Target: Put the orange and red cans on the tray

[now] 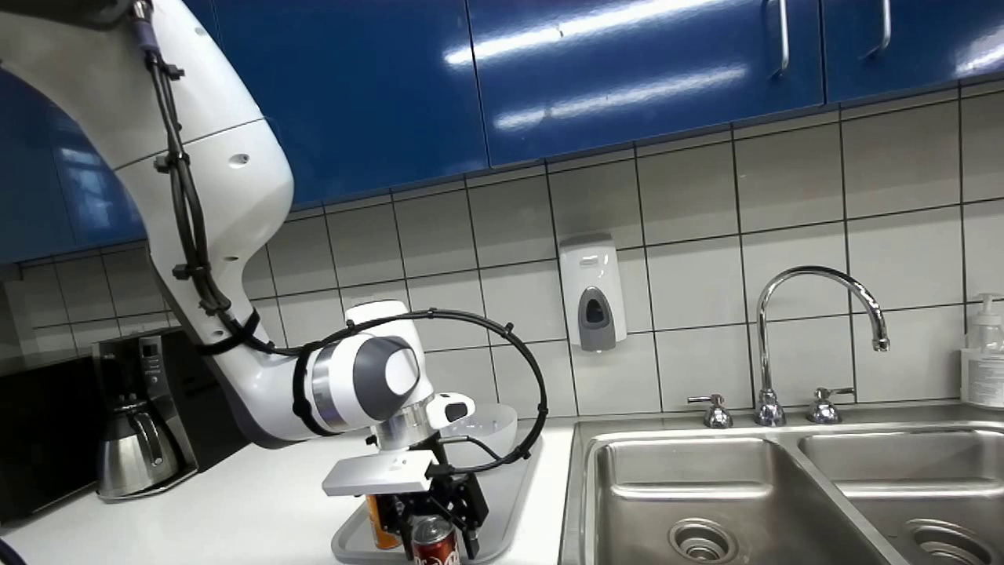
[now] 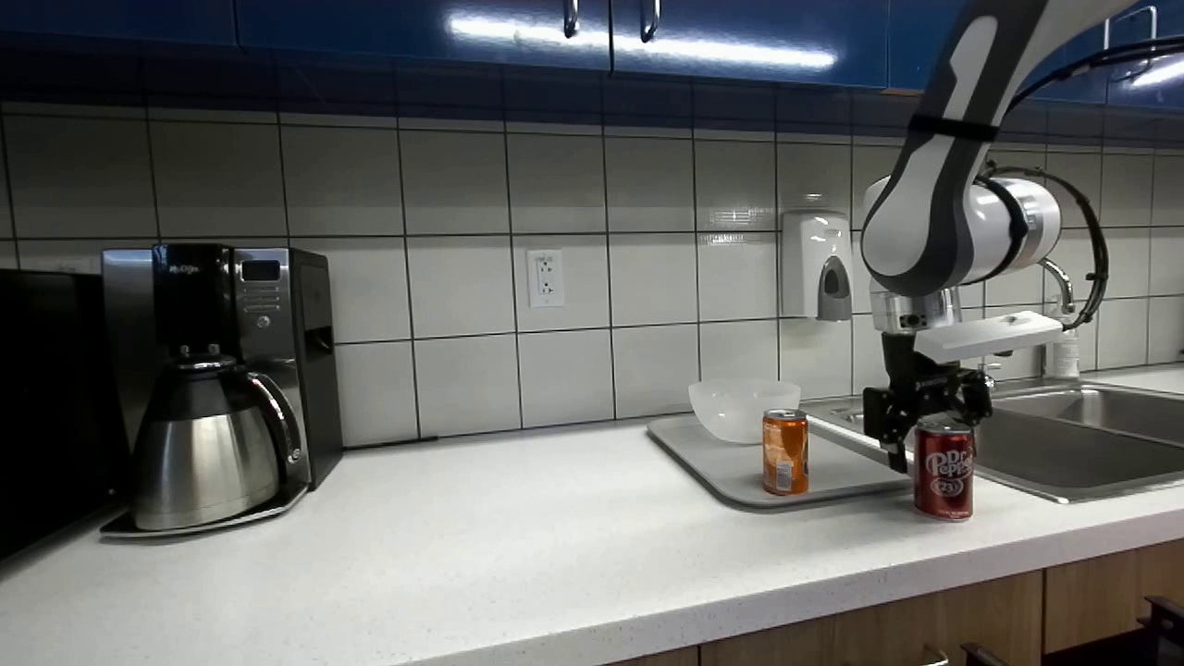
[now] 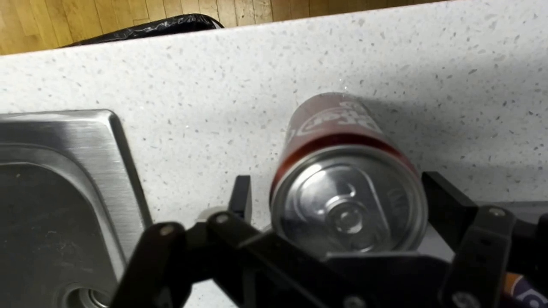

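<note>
The red Dr Pepper can stands upright on the white counter, just off the front edge of the grey tray. It also shows in an exterior view and in the wrist view. The orange can stands upright on the tray; in the wrist view only a bit of it shows at the lower right. My gripper is open, pointing down, with one finger on each side of the red can's top. A gap shows at the left finger; the right finger is very close to the can.
A translucent white bowl stands at the tray's back. The steel sink with its faucet lies beside the tray. A coffee maker stands at the counter's far end. The counter's front edge is near the red can.
</note>
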You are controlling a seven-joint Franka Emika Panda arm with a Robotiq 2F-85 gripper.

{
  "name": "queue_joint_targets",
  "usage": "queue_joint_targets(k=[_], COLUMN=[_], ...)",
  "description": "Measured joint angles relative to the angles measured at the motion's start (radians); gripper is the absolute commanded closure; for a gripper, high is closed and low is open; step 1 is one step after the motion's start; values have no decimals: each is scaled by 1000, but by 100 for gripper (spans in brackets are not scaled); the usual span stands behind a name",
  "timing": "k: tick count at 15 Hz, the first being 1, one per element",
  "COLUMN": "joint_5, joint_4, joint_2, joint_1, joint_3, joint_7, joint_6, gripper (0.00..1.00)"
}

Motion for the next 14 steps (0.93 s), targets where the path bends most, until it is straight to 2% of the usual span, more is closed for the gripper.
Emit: queue_joint_targets(k=[14], joint_5=[0], joint_4=[-23], joint_2=[-26], joint_1=[6], joint_3=[-9], joint_7=[0], joint_6=[0], gripper=[0])
